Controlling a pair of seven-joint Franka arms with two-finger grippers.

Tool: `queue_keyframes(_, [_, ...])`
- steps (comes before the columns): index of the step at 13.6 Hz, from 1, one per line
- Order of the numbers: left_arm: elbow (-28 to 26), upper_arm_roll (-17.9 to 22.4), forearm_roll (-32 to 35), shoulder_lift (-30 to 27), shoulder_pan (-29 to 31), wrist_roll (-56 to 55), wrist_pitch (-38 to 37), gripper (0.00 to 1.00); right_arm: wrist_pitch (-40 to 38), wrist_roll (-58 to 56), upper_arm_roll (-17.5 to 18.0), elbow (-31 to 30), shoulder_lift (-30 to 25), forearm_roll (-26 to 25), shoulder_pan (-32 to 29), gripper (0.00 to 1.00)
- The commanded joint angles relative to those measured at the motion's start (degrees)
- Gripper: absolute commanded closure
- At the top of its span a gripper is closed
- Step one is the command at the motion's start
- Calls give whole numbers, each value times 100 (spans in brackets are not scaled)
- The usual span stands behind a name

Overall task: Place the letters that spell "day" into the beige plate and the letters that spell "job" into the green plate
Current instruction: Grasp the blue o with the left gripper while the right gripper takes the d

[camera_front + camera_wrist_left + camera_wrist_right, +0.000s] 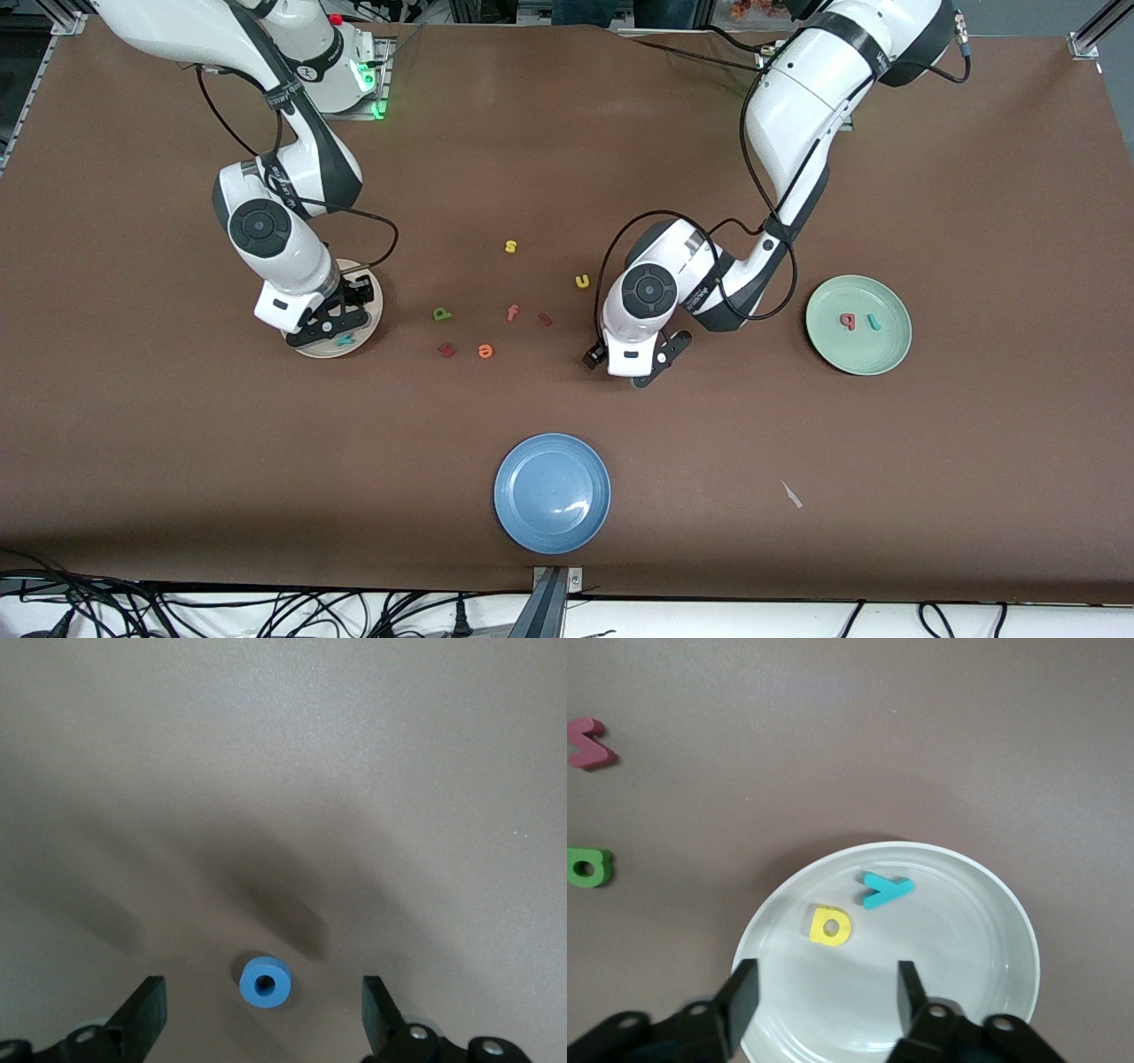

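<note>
My right gripper [335, 317] [826, 983] hangs open and empty low over the beige plate [372, 321] [966, 939]. A yellow "a" [830, 926] and a teal "y" [885, 891] lie in that plate. The green "d" [442, 314] [586, 867] lies on the table beside the plate, toward the middle. My left gripper [627, 359] [261, 994] is open over the table, its fingers straddling the blue "o" [265, 981], which lies flat below them. The green plate [858, 354] holds the salmon "b" [849, 321] and the teal "j" [874, 322].
Loose letters lie mid-table: a yellow "s" [510, 246], a yellow "u" [582, 281], a pink "f" [512, 312], an orange "e" [485, 351] and two dark red ones [446, 349] [544, 318]. A blue plate [552, 493] sits nearest the front camera.
</note>
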Motion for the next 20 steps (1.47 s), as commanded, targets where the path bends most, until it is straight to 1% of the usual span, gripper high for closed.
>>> queue_keyframes(1, [189, 64, 166, 143, -75, -69, 0, 15, -82, 148, 64, 6, -8, 102, -2, 25])
queue_keyframes(2, [198, 90, 166, 196, -75, -51, 35, 15, -64, 437, 133, 15, 18, 146, 15, 25])
queue_keyframes(3, [189, 107, 166, 196, -83, -51, 44, 16, -38, 744, 326, 93, 132, 181, 33, 25])
queue_keyframes(5, [189, 107, 166, 196, -92, -51, 44, 29, 6, 1316, 564, 313, 343, 181, 103, 22])
queue_keyframes(6, [198, 107, 166, 213, -110, -51, 53, 31, 15, 1527, 617, 366, 413, 181, 182, 22])
queue_keyframes(8, [198, 186, 166, 231, -206, -51, 53, 39, 111, 1757, 652, 533, 615, 181, 349, 22])
queue_keyframes(11, [198, 432, 166, 231, -495, -94, 158, 39, 489, 1995, 653, 630, 853, 172, 525, 22])
queue_keyframes(13, [198, 477, 166, 240, -566, -103, 158, 39, 647, 2196, 653, 630, 1002, 155, 569, 22])
queue_keyframes(14, [198, 477, 166, 240, -567, -103, 159, 43, 778, 2319, 661, 630, 1081, 120, 604, 22])
queue_keyframes(15, [198, 477, 166, 240, -567, -103, 159, 55, 875, 2355, 653, 613, 1152, 93, 630, 22])
queue_keyframes(17, [198, 503, 166, 266, -567, -103, 159, 65, 990, 2364, 653, 560, 1196, 84, 639, 22])
queue_keyframes(18, [198, 503, 166, 258, -567, -95, 159, 68, 999, 2373, 661, 551, 1231, 84, 639, 22])
queue_keyframes(20, [198, 512, 166, 258, -558, -60, 159, 81, 1130, 2365, 653, 464, 1231, 67, 639, 22])
